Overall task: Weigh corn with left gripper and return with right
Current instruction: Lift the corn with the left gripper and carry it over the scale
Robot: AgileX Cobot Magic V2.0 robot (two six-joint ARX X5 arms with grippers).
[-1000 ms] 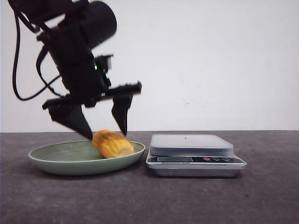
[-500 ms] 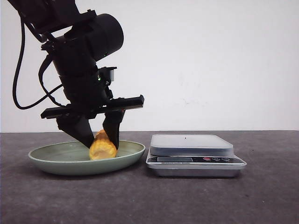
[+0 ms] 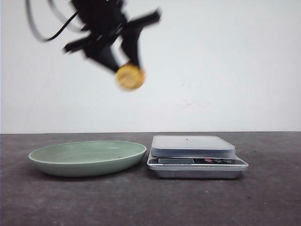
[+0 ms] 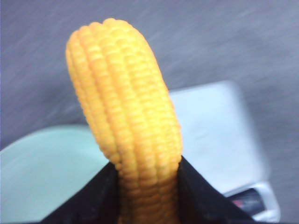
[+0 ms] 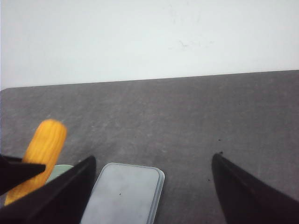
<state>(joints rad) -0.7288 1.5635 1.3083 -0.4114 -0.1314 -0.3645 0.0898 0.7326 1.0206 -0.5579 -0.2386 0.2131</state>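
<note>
My left gripper [image 3: 123,60] is shut on the corn [image 3: 130,76], an orange-yellow ridged cob piece, and holds it high in the air above the right side of the green plate [image 3: 87,157]. In the left wrist view the corn [image 4: 126,135] stands between the black fingers [image 4: 205,200], with the plate [image 4: 42,177] and the scale [image 4: 212,140] far below. The grey scale [image 3: 194,153] stands right of the plate, its platform bare. My right gripper [image 5: 152,186] is open and empty above the scale [image 5: 124,193]; it is out of the front view. The corn [image 5: 39,156] shows there too.
The dark grey table [image 3: 150,202] runs to a white wall [image 3: 225,66] at the back. The scale's display and buttons [image 3: 214,160] face the front.
My left gripper closed on the corn in the plate and lifted it high up and a little to the right. The plate is now empty.
</note>
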